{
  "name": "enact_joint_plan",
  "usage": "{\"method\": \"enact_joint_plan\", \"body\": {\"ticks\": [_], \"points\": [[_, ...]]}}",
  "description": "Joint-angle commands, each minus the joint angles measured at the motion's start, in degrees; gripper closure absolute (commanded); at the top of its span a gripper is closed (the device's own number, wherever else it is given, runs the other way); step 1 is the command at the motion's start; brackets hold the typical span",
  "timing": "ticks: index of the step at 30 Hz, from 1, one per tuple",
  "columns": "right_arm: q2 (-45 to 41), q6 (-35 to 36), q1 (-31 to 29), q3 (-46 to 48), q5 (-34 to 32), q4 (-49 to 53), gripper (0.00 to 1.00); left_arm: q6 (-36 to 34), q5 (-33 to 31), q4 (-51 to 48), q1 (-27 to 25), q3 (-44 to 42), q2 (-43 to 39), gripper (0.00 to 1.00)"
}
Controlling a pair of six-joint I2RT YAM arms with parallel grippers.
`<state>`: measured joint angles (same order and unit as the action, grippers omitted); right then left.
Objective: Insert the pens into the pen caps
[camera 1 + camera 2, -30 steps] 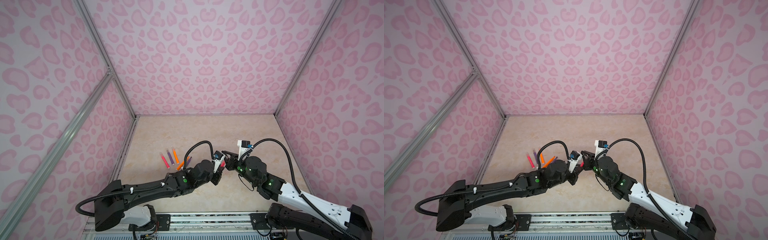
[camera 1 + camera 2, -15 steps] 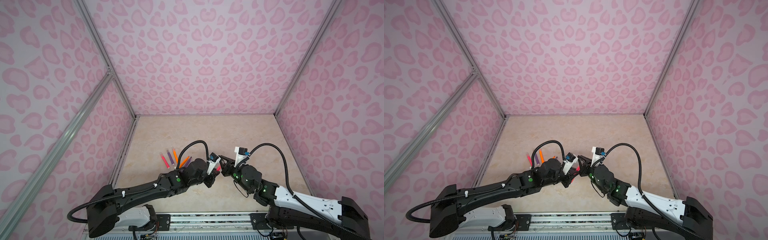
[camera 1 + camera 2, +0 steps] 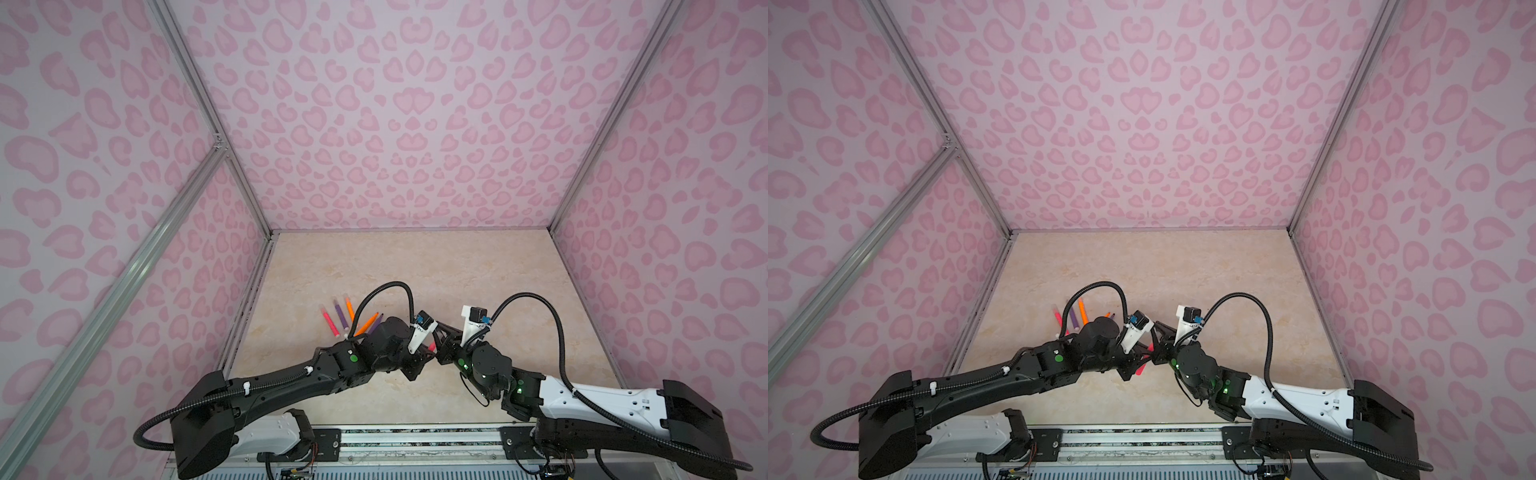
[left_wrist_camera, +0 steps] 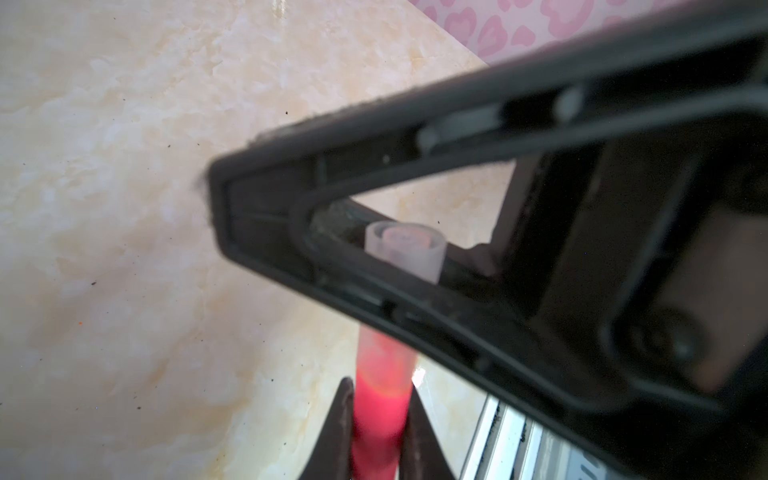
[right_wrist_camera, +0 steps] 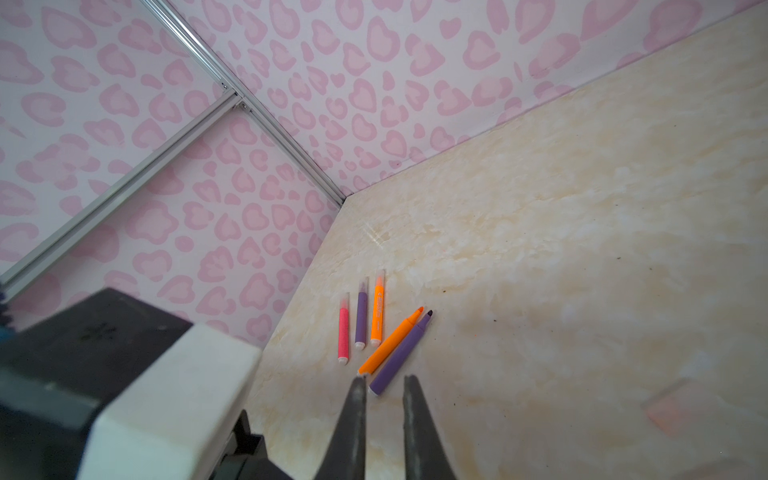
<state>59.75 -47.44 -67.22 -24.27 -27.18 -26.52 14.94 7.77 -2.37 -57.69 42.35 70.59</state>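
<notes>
Grippers meet near the front middle of the beige tabletop [image 3: 415, 270] in both top views. The left gripper [image 3: 427, 352] and right gripper [image 3: 441, 341] are almost touching, and a held pink pen [image 3: 432, 345] shows between them. How their fingers stand is too small to judge there. Toward the left wall lie a capped pink pen [image 3: 331, 325], a capped purple pen [image 3: 341, 316] and a capped orange pen [image 3: 350, 308], side by side. A bare orange pen [image 3: 368, 324] and a bare purple pen [image 3: 376, 323] lie just beside them, partly under the left arm.

Left wrist view: the left gripper's fingers [image 4: 343, 419] are clamped on the held pink pen [image 4: 378, 419]. A clear cap [image 4: 405, 253] sits over the pen's far end. The cap passes between the right gripper's fingers and is seen through the triangular opening of the nearer finger.

Right wrist view: the right gripper's fingers [image 5: 353, 419] stand narrow, with only a slim gap at the tips. Nothing held shows in that part of the gap. Beyond them the five loose pens rest on the tabletop, with the butt of the bare purple pen [image 5: 401, 353] seen between the fingertips.
</notes>
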Motion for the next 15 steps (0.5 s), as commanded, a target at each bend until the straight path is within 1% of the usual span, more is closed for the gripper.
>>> {"method": "enact_joint_plan", "body": {"ticks": [1,4,8,11,15], "points": [[0.9,-2.3,-2.4,-0.6,1.8,14.5,1.00,5.5,-17.1,12.9,1.7,0.2,-1.0,0.96],[3.0,-4.1,-4.6,-3.3,-3.3,19.4,1.00,5.6,-19.6,12.2,1.6,0.4,-1.0,0.96],[7.3,-6.3,-7.1,-8.0,-8.5,25.7,1.00,5.9,-23.9,9.7,1.6,1.7,0.0,0.96],[9.8,-6.8,-8.0,-10.0,-10.0,27.2,1.00,6.5,-26.3,8.3,1.6,2.5,0.9,0.96],[11.1,-7.7,-8.1,-10.6,-10.8,27.8,1.00,6.9,-26.7,7.6,1.6,2.8,1.3,0.96]]}}
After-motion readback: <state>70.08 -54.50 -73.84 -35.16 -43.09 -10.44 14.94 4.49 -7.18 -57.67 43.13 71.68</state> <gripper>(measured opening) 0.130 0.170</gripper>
